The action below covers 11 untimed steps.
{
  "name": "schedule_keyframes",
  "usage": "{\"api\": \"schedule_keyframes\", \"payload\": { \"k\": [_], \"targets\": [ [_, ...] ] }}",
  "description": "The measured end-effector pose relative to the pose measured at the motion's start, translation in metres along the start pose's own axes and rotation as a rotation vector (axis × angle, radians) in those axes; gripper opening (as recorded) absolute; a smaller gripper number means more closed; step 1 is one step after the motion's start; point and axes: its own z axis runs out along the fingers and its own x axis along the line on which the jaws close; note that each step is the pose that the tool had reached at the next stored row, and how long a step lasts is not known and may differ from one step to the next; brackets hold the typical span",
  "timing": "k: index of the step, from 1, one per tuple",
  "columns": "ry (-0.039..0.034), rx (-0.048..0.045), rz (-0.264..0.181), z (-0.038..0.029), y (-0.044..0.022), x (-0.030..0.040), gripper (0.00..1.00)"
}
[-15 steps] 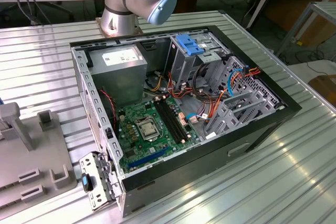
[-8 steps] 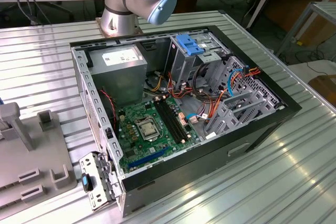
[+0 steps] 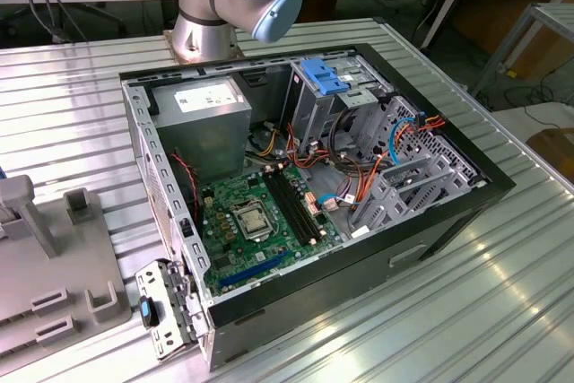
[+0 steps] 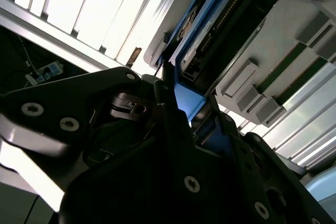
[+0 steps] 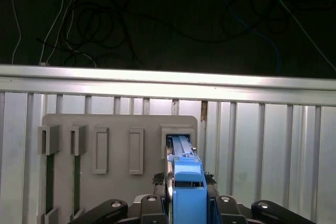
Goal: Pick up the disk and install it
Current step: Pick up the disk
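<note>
In the exterior view the open computer case (image 3: 430,213) sits mid-frame with the grey holder (image 3: 49,262) at the exterior view's left, in the second wrist view the gripper (image 4: 189,98) is clamped on the disk (image 4: 210,32), and in the first wrist view the disk's far end stands at a slot of that holder.

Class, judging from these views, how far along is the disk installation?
Done: the gripper is on the disk, jaws closed on its blue carrier. In hand: the disk, its far end at a slot of the grey rack, seemingly not lifted clear. Left: the install itself; the disk is not in the open computer case.
</note>
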Motion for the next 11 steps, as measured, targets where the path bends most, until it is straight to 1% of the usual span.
{"api": "schedule_keyframes", "payload": {
  "k": [11],
  "targets": [
    [-0.0001,0.0003,0.001,-0.0003,0.0,0.0,0.37]
  ]
}}
